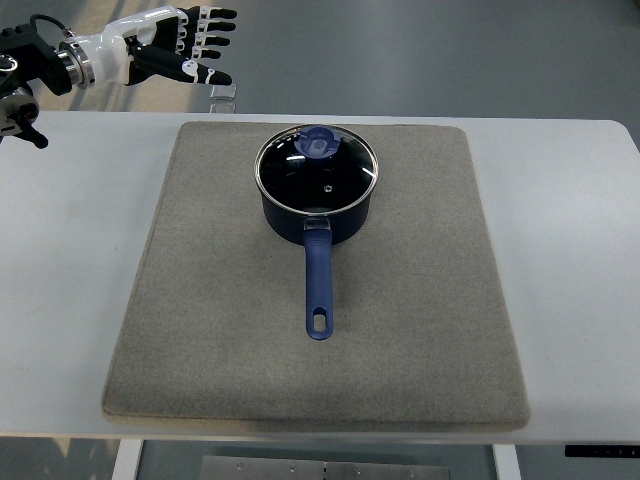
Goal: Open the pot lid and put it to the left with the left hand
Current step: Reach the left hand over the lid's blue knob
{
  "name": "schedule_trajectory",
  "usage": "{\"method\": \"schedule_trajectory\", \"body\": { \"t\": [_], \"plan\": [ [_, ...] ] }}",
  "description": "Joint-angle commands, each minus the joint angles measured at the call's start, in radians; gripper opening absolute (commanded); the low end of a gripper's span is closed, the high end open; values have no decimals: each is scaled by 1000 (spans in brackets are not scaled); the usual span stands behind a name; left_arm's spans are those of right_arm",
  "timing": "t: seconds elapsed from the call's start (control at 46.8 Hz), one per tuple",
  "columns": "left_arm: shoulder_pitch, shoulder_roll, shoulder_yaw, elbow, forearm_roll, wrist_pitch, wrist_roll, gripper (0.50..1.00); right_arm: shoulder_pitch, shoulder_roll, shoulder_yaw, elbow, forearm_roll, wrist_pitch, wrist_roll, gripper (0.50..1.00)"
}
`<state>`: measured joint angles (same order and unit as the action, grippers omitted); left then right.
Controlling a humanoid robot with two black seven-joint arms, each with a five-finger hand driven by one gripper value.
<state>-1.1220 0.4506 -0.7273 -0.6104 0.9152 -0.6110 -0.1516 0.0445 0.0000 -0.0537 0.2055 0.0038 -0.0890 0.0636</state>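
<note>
A dark blue saucepan (316, 210) stands on the grey mat (200, 300) toward the back middle, its long blue handle (318, 285) pointing to the near edge. A glass lid (316, 172) with a steel rim sits on the pot, with a blue knob (320, 142) near its far side. My left hand (190, 48) is at the top left, above and beyond the table's far edge, well to the left of the pot. Its fingers are spread and hold nothing.
The mat lies on a white table (70, 250). A small clear bracket (224, 97) sits at the table's far edge, just below my left hand. Grey floor shows beyond the table.
</note>
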Motion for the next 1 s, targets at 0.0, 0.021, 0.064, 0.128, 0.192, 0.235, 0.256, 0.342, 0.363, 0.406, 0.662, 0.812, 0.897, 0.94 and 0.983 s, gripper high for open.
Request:
{"method": "schedule_trajectory", "body": {
  "t": [0.0, 0.021, 0.064, 0.128, 0.192, 0.235, 0.256, 0.342, 0.363, 0.406, 0.662, 0.812, 0.897, 0.94, 0.983],
  "plan": [
    [-10, 2, 2, -41, 103, 0, -16, 990, 0, 0, 0, 0, -1, 0, 1, 917],
    [-13, 2, 2, -52, 125, 0, -20, 990, 0, 0, 0, 0, 1, 0, 1, 915],
    [-13, 2, 2, -78, 166, 0, -31, 990, 0, 0, 0, 0, -1, 0, 1, 915],
    [-7, 11, 11, -135, 218, 0, -42, 990, 0, 0, 0, 0, -1, 0, 1, 915],
    [1, 42, 31, -212, 267, 0, -43, 990, 0, 0, 0, 0, -1, 0, 1, 917],
    [1, 57, 48, -251, 310, 0, -45, 990, 0, 0, 0, 0, 1, 0, -1, 915],
    [1, 59, 58, -268, 336, 0, -45, 990, 0, 0, -2, 0, 1, 0, -1, 917],
    [-13, 60, 104, -316, 433, 0, -45, 990, 0, 0, -2, 0, 1, 0, 1, 915],
    [-18, 60, 112, -324, 450, 0, -45, 990, 0, 0, 0, 0, 1, 0, 1, 917],
    [-28, 59, 117, -330, 479, 0, -45, 990, 0, 0, -2, 0, 1, 0, -1, 917],
    [-136, 53, 235, -330, 606, 0, -45, 990, 0, 0, -2, 0, -1, 0, 1, 915],
    [-188, 23, 298, -321, 625, 4, -43, 990, 0, 0, 0, 0, -1, 0, 1, 915],
    [-203, -3, 299, -321, 630, 4, -40, 990, 0, 0, 0, 0, 1, 0, 1, 917],
    [-206, -16, 302, -319, 634, 4, -39, 990, 0, 0, 0, 0, 1, 0, 1, 915],
    [-217, -30, 315, -318, 643, 4, -39, 990, 0, 0, 0, 0, 1, 0, 1, 915]
  ]
}}
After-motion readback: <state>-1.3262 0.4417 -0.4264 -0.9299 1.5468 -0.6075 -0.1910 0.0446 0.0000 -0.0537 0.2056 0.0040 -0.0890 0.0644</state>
